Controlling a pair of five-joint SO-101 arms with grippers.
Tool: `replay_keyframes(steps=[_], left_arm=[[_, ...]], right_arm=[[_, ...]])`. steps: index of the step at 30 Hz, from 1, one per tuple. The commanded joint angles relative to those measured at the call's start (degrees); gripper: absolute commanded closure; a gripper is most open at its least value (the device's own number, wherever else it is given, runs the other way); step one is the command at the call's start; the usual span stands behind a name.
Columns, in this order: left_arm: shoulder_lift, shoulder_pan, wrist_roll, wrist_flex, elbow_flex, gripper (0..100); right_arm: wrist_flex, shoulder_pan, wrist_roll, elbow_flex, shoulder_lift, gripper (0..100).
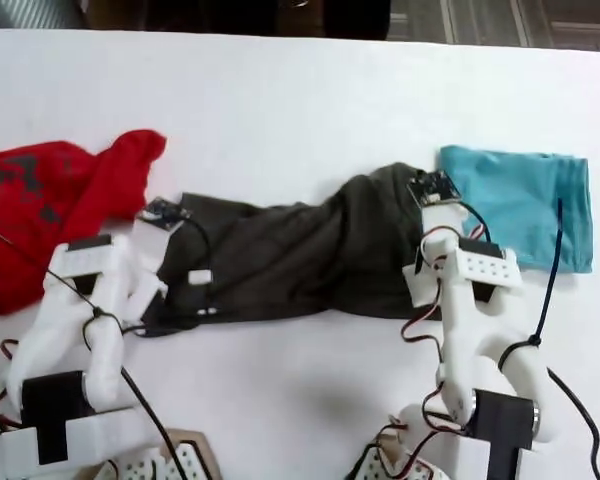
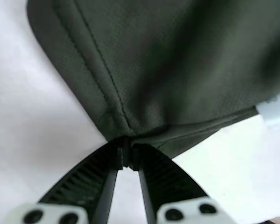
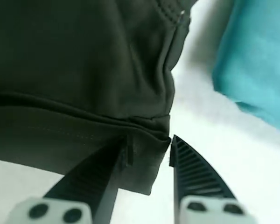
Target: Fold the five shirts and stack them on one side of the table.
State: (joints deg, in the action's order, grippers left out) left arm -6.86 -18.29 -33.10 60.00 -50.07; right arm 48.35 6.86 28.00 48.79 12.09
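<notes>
Rumpled dark olive shirt (image 1: 300,250) stretches across the white surface's (image 1: 300,90) centre, left pincer (image 2: 126,158) clenched on 1 corner, right pincer (image 3: 148,149) parted astride its hem; folded teal shirt (image 1: 520,200) at 2 o'clock.

Your light is bright and even, falling from overhead. In the high view the white table (image 1: 300,90) is nearly washed out, and the room past its far edge is dark. Shadows are soft and pale: a grey smudge on the table's near side, another beside the left gripper (image 2: 126,158). The dark green shirt (image 1: 290,260) swallows light, with its folds barely shaded. The teal shirt (image 3: 256,70) throws a faint grey rim.
</notes>
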Motion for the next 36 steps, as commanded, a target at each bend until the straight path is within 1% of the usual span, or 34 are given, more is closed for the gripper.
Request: replay_keyframes(steps=[1,7,21,30,32,36], left_arm=[[0.53,-0.7,0.62,-1.93,-0.13,97],[0.53,-0.7,0.62,-1.93,-0.13,97],[0.53,-0.7,0.62,-1.85,-0.13,97],[0.53,-0.7,0.62,-1.85,-0.13,97],[0.53,-0.7,0.62,-1.85,-0.13,97],[0.53,-0.7,0.62,-1.85,-0.13,97]], right_arm=[[-2.24,-0.48,-0.35,0.79,0.13,86.5],[-4.44,-0.22,-0.35,1.93,0.13,86.4],[-4.0,-0.31,-0.35,1.41,-1.1,86.1],[2.95,-0.22,-0.35,-7.82,-10.86,86.5],[2.77,-0.22,-0.35,-7.74,-10.86,88.7],[2.51,-0.22,-0.35,-7.91,-10.77,97.6]])
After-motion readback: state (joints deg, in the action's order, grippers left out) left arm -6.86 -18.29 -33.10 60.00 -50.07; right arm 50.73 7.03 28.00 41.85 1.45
